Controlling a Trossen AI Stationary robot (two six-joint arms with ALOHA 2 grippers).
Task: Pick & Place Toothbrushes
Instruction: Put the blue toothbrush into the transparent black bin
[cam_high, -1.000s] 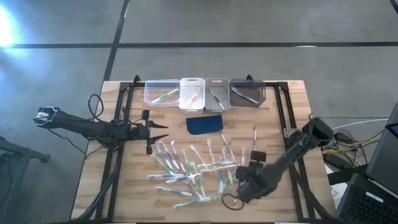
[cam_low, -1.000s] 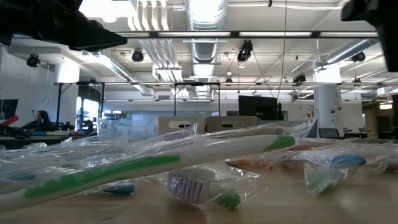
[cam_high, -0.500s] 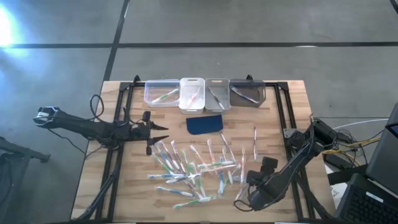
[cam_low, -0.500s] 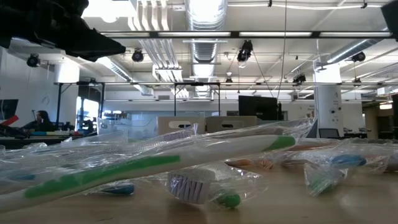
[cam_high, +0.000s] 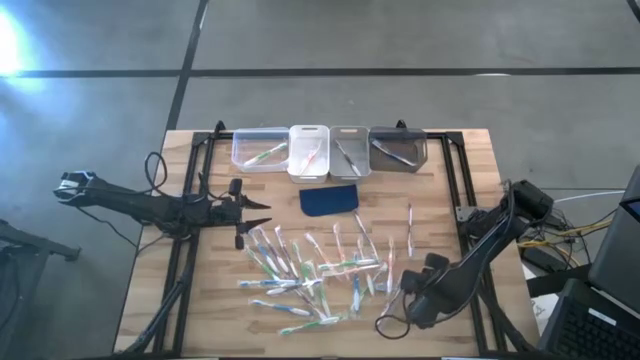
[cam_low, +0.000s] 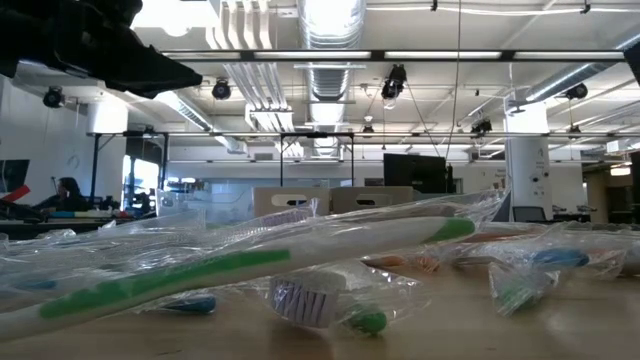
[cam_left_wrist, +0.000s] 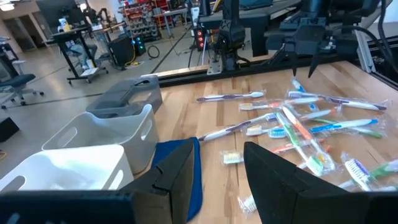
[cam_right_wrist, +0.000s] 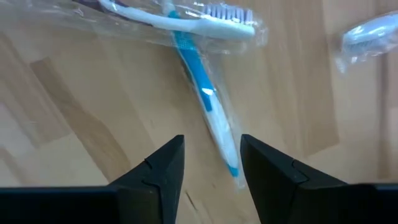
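Right wrist view: right gripper (cam_right_wrist: 211, 165) jaws parted, empty, hovering above blue wrapped toothbrush (cam_right_wrist: 205, 99) on table (cam_right_wrist: 74, 112).

Wooden surface (cam_high: 150, 290): four bins (cam_high: 329, 150) lined along far edge, blue pad (cam_high: 329, 199) just before them, wrapped toothbrushes (cam_high: 310, 272) scattered mid-surface.

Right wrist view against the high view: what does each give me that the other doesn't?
Only the right wrist view shows the right pincer open and empty, a wrapped blue toothbrush lying on the wood just ahead of its fingers.

Only the high view shows the four bins, the dark blue pad, the whole toothbrush pile and the left pincer beside it.

Both show the wooden table and toothbrushes at the pile's near-right edge.
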